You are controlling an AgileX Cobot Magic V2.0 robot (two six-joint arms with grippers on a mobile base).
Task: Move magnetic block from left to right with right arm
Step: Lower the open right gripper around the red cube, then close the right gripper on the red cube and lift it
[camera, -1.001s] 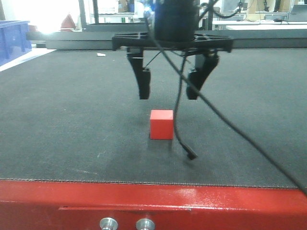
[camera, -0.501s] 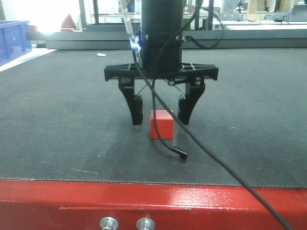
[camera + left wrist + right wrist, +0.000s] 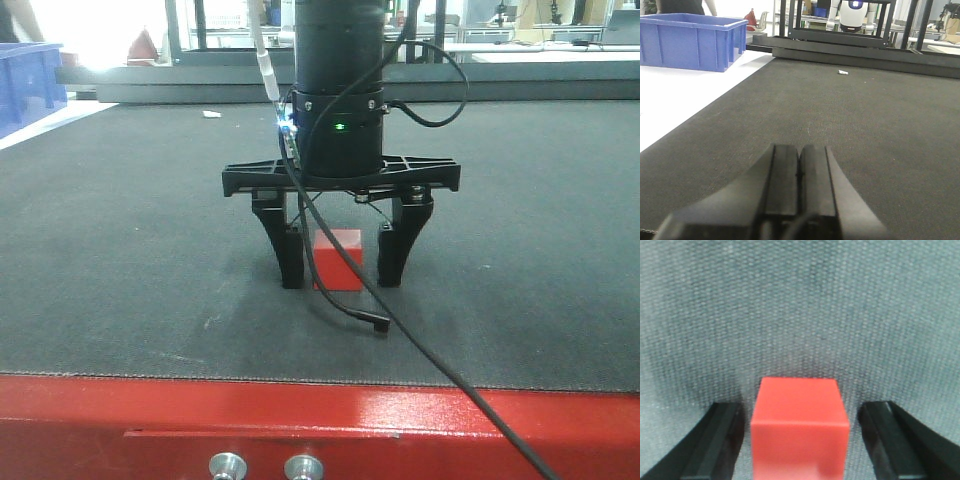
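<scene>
I see the right gripper (image 3: 340,278) lowered straight down over the block (image 3: 348,245), a small red cube resting on the dark worktop (image 3: 120,250). Its jaws are spread, one on each side of the block. In the right wrist view a strip of worktop shows between the block (image 3: 799,425) and each jaw, so nothing is pinched. A loose black cable (image 3: 440,365) trails across the front. The left gripper (image 3: 799,170) sits high above the worktop, jaws pressed together. A blue bin (image 3: 690,40) stands beyond it.

Smooth matt block (image 3: 799,425), rough woven mat (image 3: 800,300) — table edge (image 3: 320,415) v. glossy.
</scene>
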